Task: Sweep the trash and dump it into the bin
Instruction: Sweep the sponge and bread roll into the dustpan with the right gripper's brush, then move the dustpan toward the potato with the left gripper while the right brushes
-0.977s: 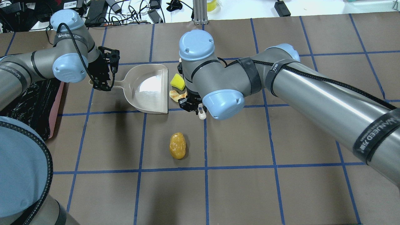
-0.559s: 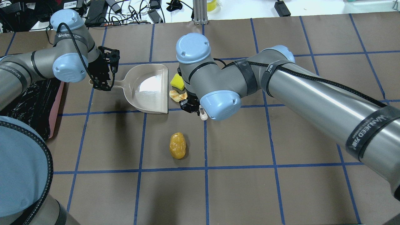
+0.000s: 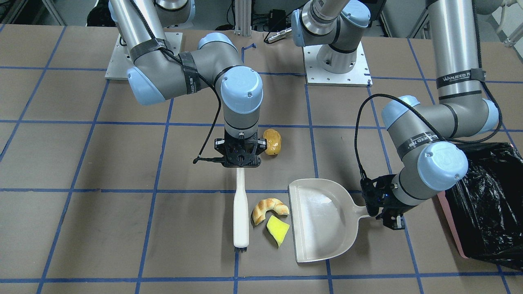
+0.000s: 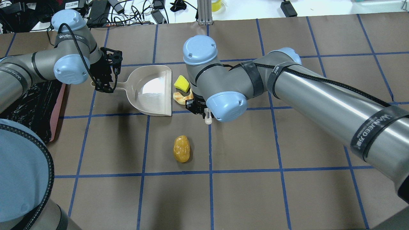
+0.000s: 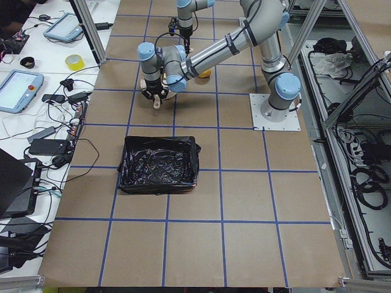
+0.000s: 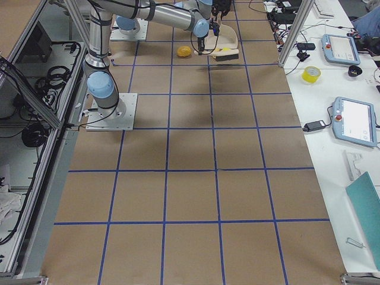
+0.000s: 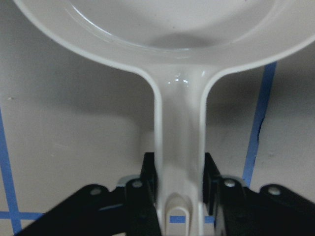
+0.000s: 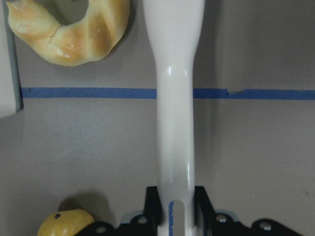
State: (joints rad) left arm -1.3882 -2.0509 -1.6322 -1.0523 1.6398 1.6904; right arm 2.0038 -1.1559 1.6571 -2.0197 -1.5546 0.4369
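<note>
My right gripper [image 3: 240,160] is shut on the handle of a white brush [image 3: 241,212], which lies along the table with its bristles at the far end. A tan croissant [image 3: 269,208] and a yellow sponge wedge [image 3: 278,229] lie between the brush and the open mouth of the cream dustpan [image 3: 322,220]. My left gripper [image 3: 382,204] is shut on the dustpan's handle [image 7: 179,147]. The golden potato lies apart, beside my right gripper. The pink bin [image 3: 451,228] with its black bag stands beyond my left gripper.
The table is brown paper with blue tape lines. In the overhead view the bin [image 4: 57,115] is at the left edge, partly under my left arm. Cables and devices crowd the far table edge.
My right wrist shifted slightly left and then back right with the brush. The croissant, sponge, potato and dustpan have not visibly moved.
</note>
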